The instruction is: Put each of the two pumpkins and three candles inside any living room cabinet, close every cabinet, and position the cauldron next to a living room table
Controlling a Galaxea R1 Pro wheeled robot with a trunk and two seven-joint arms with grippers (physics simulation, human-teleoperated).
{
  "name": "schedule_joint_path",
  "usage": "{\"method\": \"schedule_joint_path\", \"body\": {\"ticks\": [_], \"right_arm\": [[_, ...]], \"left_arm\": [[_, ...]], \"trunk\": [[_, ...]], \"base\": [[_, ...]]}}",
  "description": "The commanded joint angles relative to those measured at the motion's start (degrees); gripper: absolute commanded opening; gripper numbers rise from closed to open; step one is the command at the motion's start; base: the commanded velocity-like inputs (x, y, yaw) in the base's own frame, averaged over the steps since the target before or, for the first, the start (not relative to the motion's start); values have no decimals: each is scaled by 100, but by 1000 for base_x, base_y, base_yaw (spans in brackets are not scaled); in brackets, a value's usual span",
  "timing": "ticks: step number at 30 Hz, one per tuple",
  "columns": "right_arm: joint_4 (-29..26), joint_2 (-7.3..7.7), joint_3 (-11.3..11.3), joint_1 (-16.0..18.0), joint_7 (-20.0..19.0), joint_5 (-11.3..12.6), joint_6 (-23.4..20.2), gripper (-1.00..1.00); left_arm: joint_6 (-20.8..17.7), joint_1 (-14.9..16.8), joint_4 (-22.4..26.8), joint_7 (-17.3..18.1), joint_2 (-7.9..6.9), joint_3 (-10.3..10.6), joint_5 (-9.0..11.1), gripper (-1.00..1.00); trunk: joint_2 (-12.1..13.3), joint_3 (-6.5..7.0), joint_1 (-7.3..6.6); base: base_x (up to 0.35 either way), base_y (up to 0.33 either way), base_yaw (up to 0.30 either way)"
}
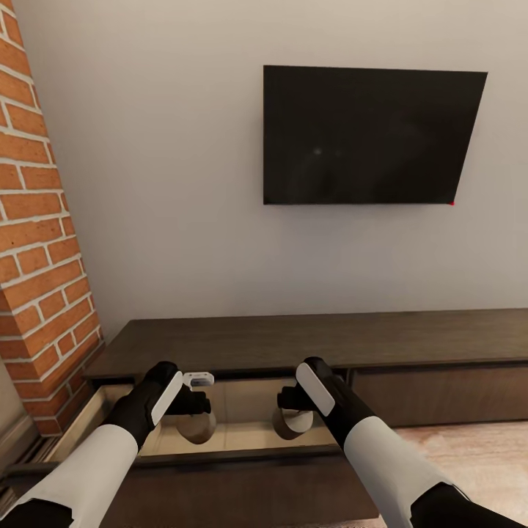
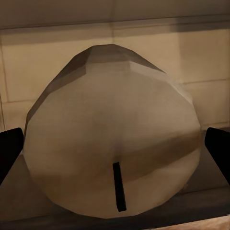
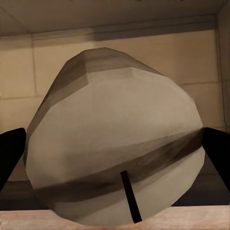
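Observation:
The long dark brown cabinet (image 1: 308, 341) stands against the wall, with its left drawer (image 1: 246, 411) pulled out to show pale wood insides. My left gripper (image 1: 196, 412) is shut on a tan candle (image 1: 199, 430) over that drawer. My right gripper (image 1: 292, 409) is shut on a second candle (image 1: 292, 427) beside it, also over the drawer. In the left wrist view the candle (image 2: 115, 129) sits top-on with its dark wick, between black fingers (image 2: 9, 153). The right wrist view has the same look: candle (image 3: 115, 139) between fingers (image 3: 218, 148). Pumpkins and cauldron are out of view.
A black television (image 1: 367, 136) hangs on the grey wall above the cabinet. A red brick column (image 1: 37, 220) rises at the left, close to the drawer's end. Light wood floor (image 1: 477, 455) shows at the right. The cabinet's right drawer front (image 1: 440, 392) is closed.

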State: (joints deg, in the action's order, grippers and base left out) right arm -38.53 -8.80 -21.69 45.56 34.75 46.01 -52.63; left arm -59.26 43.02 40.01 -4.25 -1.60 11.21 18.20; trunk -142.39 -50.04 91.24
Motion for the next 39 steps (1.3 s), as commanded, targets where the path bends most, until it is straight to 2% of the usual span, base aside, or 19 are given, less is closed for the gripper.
{"method": "schedule_joint_path", "body": {"ticks": [1, 23, 39], "right_arm": [[-6, 2, -20, 6, 58, 57, -2, -100], [-6, 1, -59, 6, 58, 57, -1, -100], [-6, 1, -63, 6, 58, 57, -1, -100]], "left_arm": [[-16, 4, 7, -42, -7, 30, 58, -100], [-16, 4, 7, -41, -6, 30, 54, -100], [-9, 5, 7, -44, -7, 30, 52, -100]], "trunk": [[-45, -25, 21], [-45, -25, 21], [-105, -375, 82]], "base": [[0, 0, 0], [58, 18, 0], [1, 0, 0]]}}
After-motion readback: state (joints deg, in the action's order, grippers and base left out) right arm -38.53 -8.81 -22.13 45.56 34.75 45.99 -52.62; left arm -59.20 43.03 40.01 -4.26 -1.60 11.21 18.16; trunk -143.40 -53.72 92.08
